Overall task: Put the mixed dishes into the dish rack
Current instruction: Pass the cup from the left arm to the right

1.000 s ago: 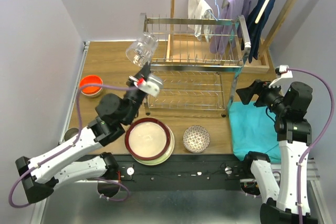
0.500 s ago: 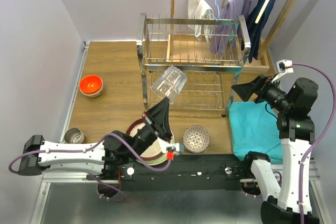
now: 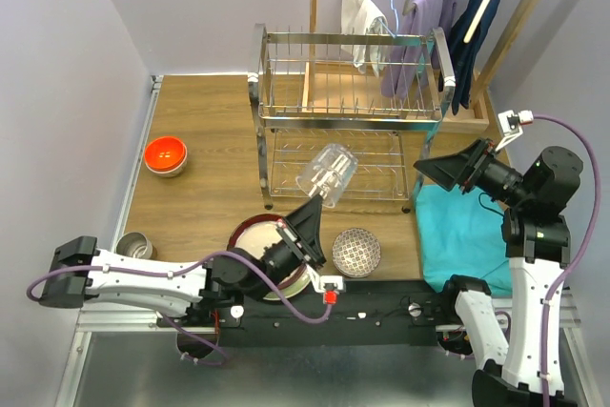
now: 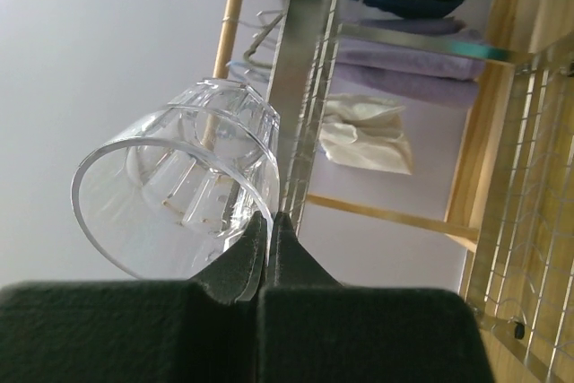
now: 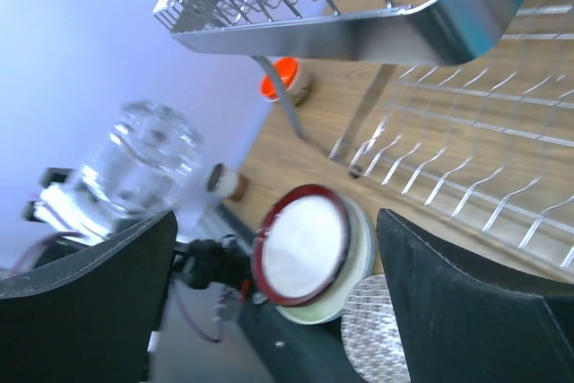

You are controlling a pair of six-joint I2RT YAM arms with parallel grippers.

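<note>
Glass [image 3: 327, 174], clear with a faceted thick base, tilts at frame centre before the dish rack's [image 3: 348, 116] lower tier, rim pinched by the left gripper [image 4: 266, 230]; the right gripper [image 3: 434, 169] gapes wide, empty.

Where everything sat on the table

So the dish rack [image 3: 353, 121] stood far-middle on the table [image 3: 205, 111], with the hanger stand [image 3: 467, 124] right behind it and off to the right. The glass [image 3: 327, 174] hung in the air in front of the rack's lower tier, pinched by its rim in the left gripper [image 3: 319, 205], tilted over. The plate stack [image 3: 259, 234] lay at the near edge, in front of the rack's left end and partly under the left arm. The near bowl [image 3: 355, 252] was just to its right. The left bowl [image 3: 165, 154] was well apart from the rack, and the cup [image 3: 135, 245] sat nearer than that bowl. The cloth [image 3: 457, 235] lay right of the rack, with the right gripper [image 3: 429, 171] above its far edge.
</note>
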